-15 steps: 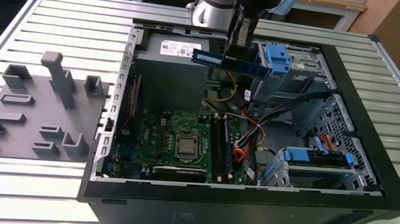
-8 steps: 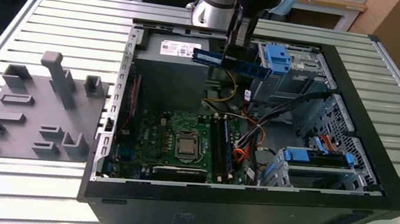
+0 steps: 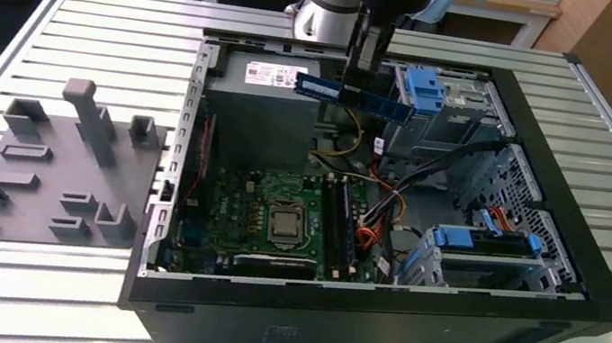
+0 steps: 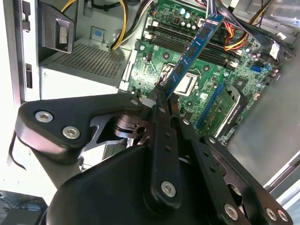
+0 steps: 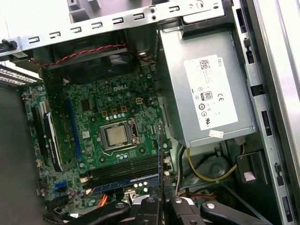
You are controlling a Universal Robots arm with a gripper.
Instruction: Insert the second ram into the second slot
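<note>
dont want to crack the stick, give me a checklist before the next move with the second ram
1. Grip: hand shut on the second ram: ok.
2. Height: ram held above the open case, clear of the parts below: ok.
3. Position: it hangs by the power supply, not over the memory slots: not ok.
4. Alignment: ram lies crosswise to the slots: not ok.
5. Free slot: dark empty slots beside what looks like a seated blue stick: ok.

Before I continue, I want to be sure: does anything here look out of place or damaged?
Nothing looks damaged. Only the second ram, clamped in the gripper, hangs above the open case, outside any slot.
</note>
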